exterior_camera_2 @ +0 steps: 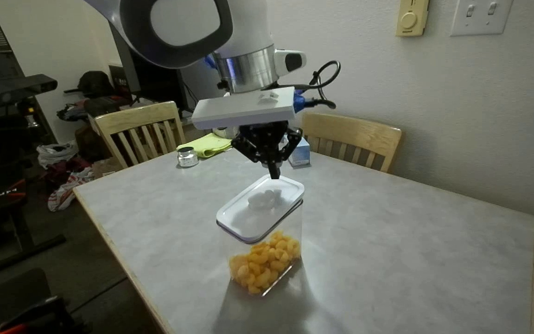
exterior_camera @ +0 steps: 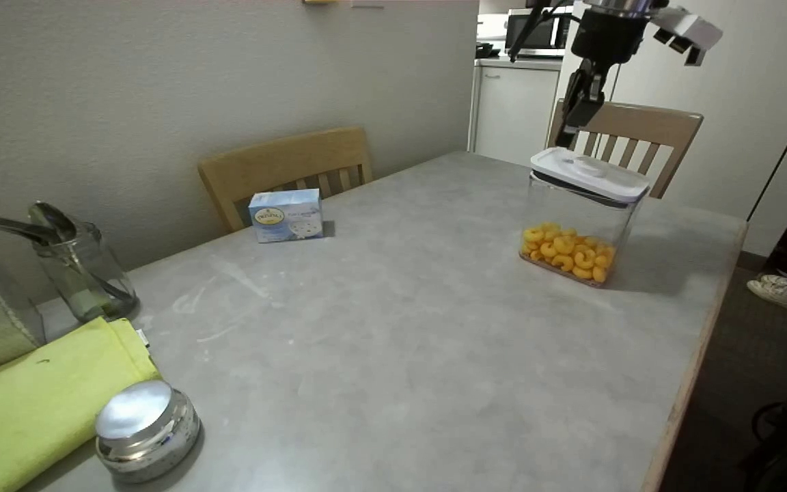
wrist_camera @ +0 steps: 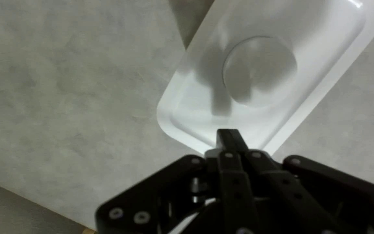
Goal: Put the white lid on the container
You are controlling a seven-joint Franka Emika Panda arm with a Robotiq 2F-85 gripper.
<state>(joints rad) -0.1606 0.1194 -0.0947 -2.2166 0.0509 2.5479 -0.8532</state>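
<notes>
Wrist view + both exterior views: lid task, judged nearly complete. Table (exterior_camera: 393,355) carries the container (exterior_camera: 564,206), upright nr the R corner in an exterior view. Gripper (wrist_camera: 229,137) has its jaws fully together, nothing between, just over one end of the white lid (exterior_camera_2: 260,211); contact: can't tell. Done: white lid covers the container's mouth, raised button (wrist_camera: 260,71) uppermost. Dark seal (exterior_camera: 583,192) shows below its edge, so prob. left: a press down. Surroundings: chairs (exterior_camera_2: 355,130) outside the table's edges; yellow cloth (exterior_camera_2: 211,146) nr its far edge in an exterior view; cutlery jar (exterior_camera: 69,263) & blue-white box (exterior_camera: 287,217) nr its L edge in an exterior view; metal jar (exterior_camera_2: 187,157) nr the far edge, w/ the yellow cloth. None looks in the way.
</notes>
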